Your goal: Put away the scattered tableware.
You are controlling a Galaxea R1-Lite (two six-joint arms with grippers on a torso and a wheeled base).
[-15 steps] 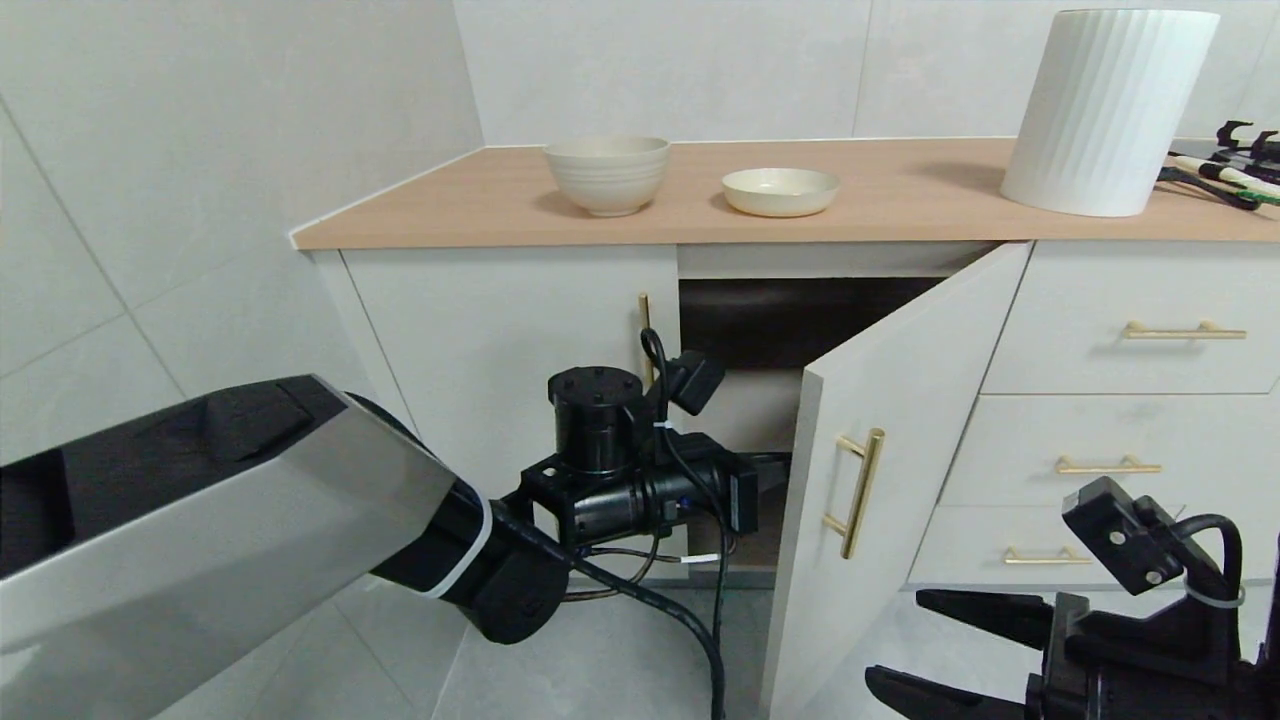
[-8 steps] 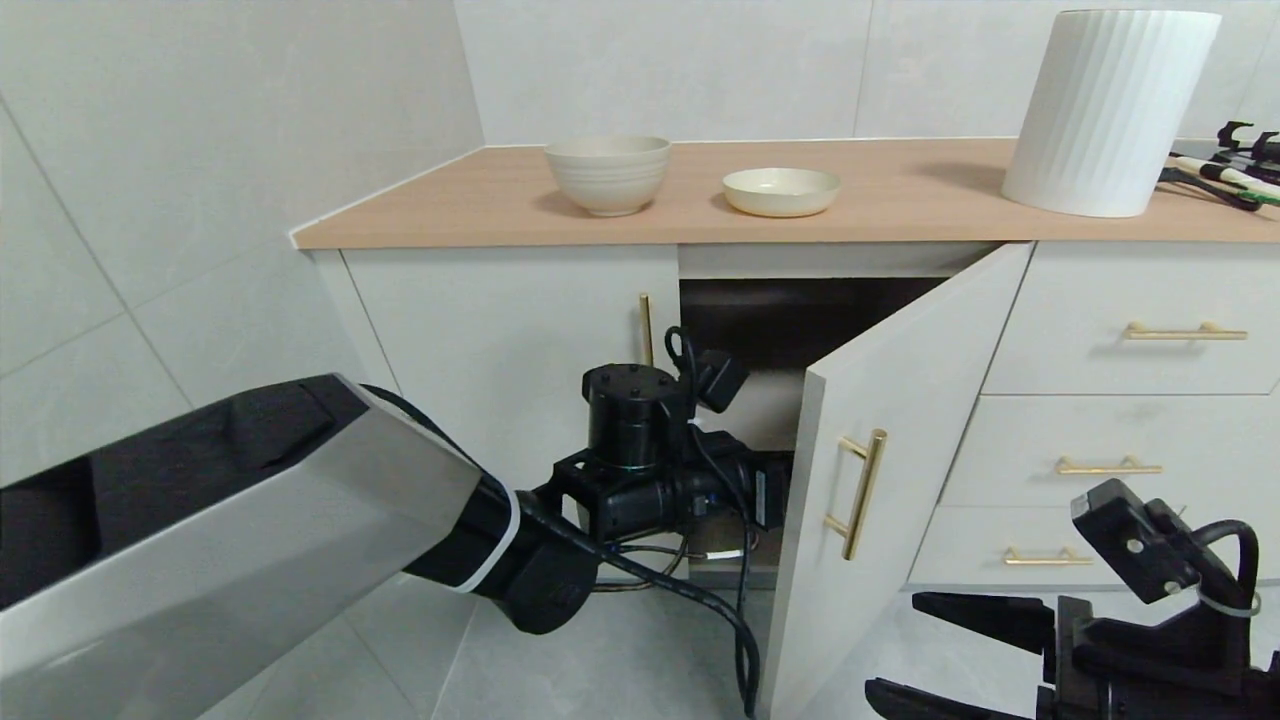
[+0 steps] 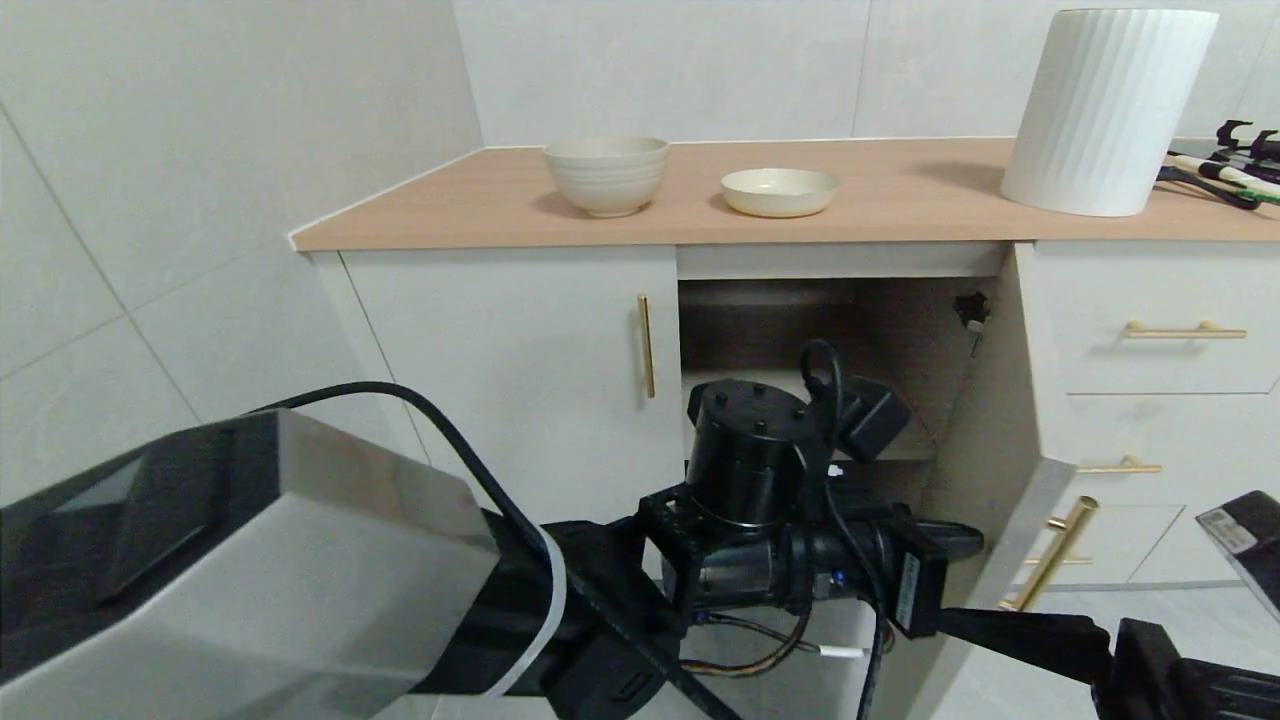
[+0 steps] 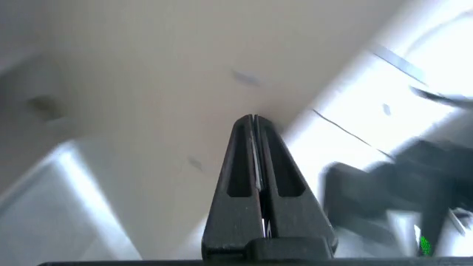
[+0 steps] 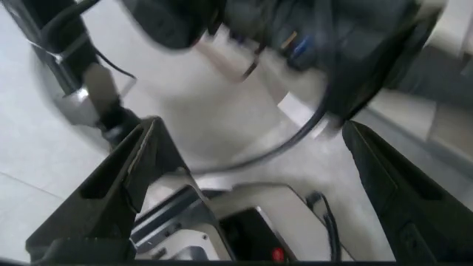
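Bowl [image 3: 607, 175] and dish [image 3: 780, 191] sit on counter [image 3: 900, 200], above the cupboard. L end effector [image 4: 253, 122], fingers pressed together w/ nothing held, is by door [image 3: 990, 440], which swings wider: opening step still under way. R end effector [image 5: 250, 127] gapes, low. Next: go up for bowl; mind counter lip, door edge.

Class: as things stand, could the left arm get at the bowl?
Probably yes. The bowl stands in the open on the counter, apart from the dish. The left gripper is shut and low by the open cabinet, so it must rise and open.
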